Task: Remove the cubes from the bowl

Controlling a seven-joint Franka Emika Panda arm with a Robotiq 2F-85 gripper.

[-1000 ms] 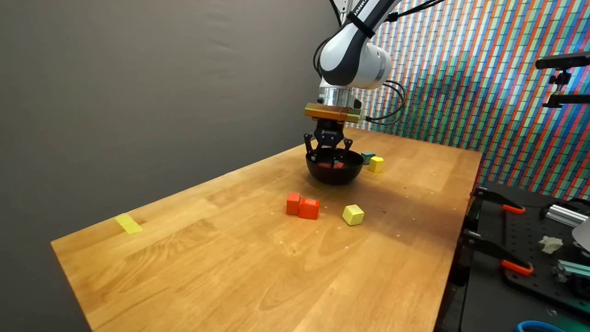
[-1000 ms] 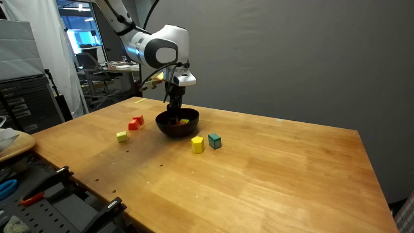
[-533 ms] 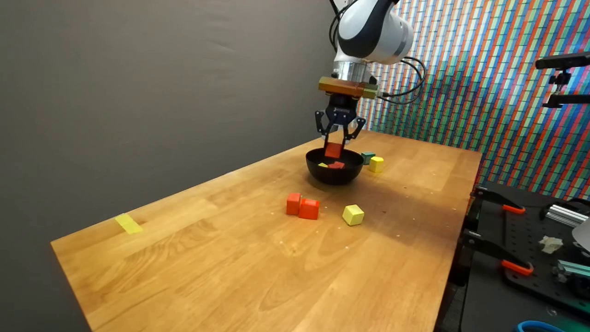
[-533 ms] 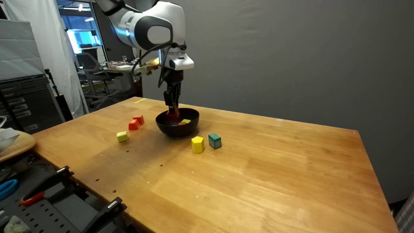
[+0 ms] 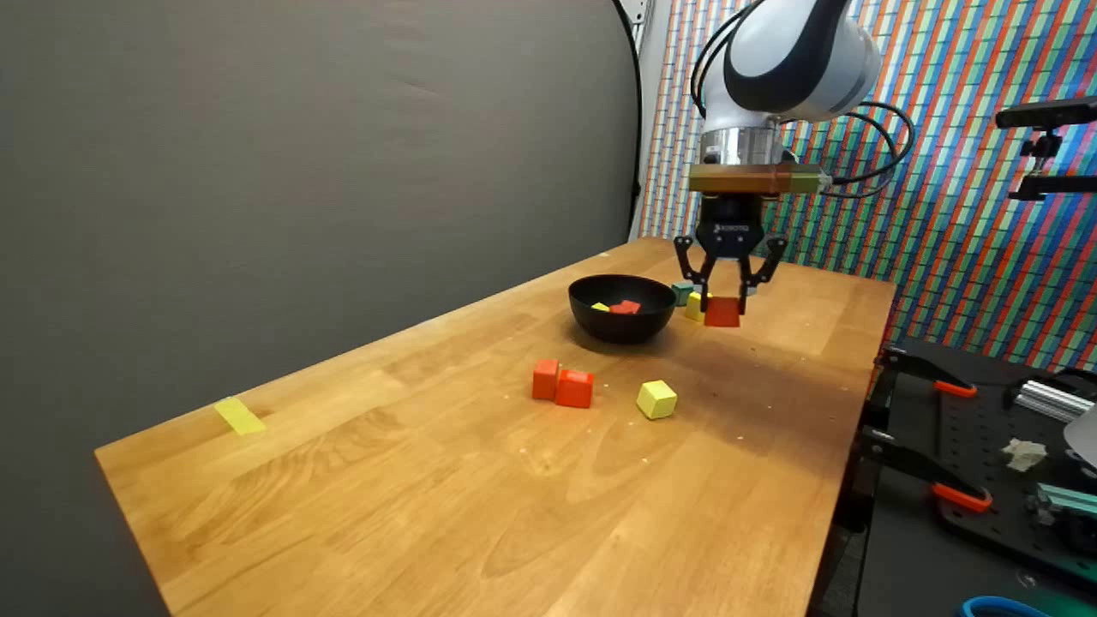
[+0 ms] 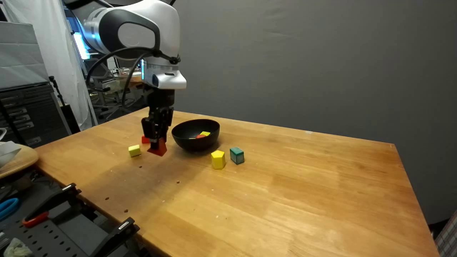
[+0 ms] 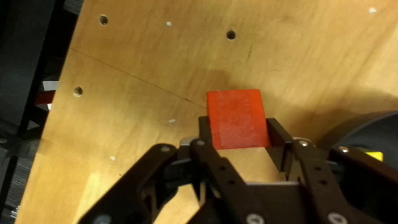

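My gripper (image 7: 241, 132) is shut on a red cube (image 7: 238, 116), which sits squarely between the pads. In both exterior views it hangs above the table beside the black bowl (image 5: 619, 332), clear of the rim. Inside the bowl lie red pieces (image 5: 626, 307) and yellow (image 6: 205, 134); the near wall hides part of them. On the table, two red cubes (image 5: 575, 390) touch side by side near a yellow-green cube (image 5: 656, 400). In an exterior view the arm covers most of that red pair. The wrist view catches the bowl (image 7: 379, 133) at the right edge.
A yellow block (image 6: 218, 160) and a teal block (image 6: 237, 156) stand close to the bowl. Flat yellow tape (image 5: 240, 416) marks the table's far end. Clamps (image 5: 926, 471) and a dark cart (image 5: 908, 557) line one table edge. A grey wall backs the opposite edge.
My gripper has risen out of the bowl with the red cube, then travelled sideways past the rim and come out over the table. The bowl and the table blocks have stayed put.
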